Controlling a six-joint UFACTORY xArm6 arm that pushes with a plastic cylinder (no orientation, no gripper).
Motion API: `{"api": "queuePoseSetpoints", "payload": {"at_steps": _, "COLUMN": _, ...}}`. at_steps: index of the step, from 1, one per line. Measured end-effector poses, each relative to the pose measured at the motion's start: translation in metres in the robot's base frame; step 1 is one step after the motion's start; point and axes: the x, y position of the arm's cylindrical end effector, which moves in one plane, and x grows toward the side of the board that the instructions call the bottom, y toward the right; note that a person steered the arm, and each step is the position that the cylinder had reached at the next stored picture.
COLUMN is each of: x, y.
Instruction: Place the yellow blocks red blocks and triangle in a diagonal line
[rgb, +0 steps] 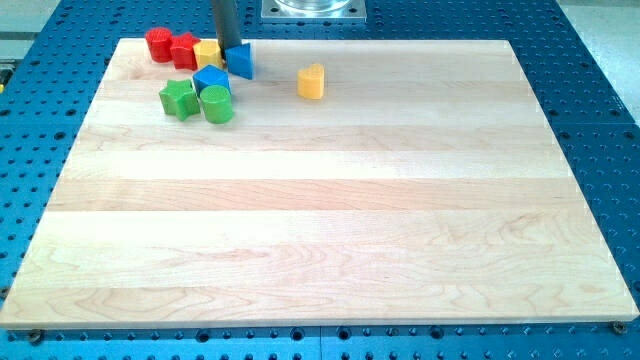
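My tip (229, 47) is at the view's top left, touching the left side of a blue triangle block (241, 61). A yellow block (207, 54) sits just left of the tip. Two red blocks stand further left: a round one (158, 43) and a star-like one (184, 49). A yellow heart-shaped block (312, 81) stands alone to the right of the cluster.
A blue block (210, 79), a green star-like block (179, 98) and a green cylinder (217, 104) sit just below the cluster. The wooden board (320, 200) lies on a blue perforated table. The arm's metal base (313, 9) is at the view's top.
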Motion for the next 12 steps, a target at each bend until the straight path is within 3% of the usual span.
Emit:
{"api": "queuePoseSetpoints", "payload": {"at_steps": 2, "x": -0.039, "y": 0.017}}
{"api": "queuePoseSetpoints", "payload": {"at_steps": 6, "x": -0.031, "y": -0.104}}
{"api": "queuePoseSetpoints", "payload": {"at_steps": 8, "x": -0.036, "y": -0.114}}
{"api": "queuePoseSetpoints", "payload": {"at_steps": 9, "x": -0.039, "y": -0.086}}
{"api": "queuePoseSetpoints", "payload": {"at_steps": 11, "x": -0.034, "y": 0.098}}
{"api": "queuePoseSetpoints", "payload": {"at_steps": 12, "x": 0.013, "y": 0.105}}
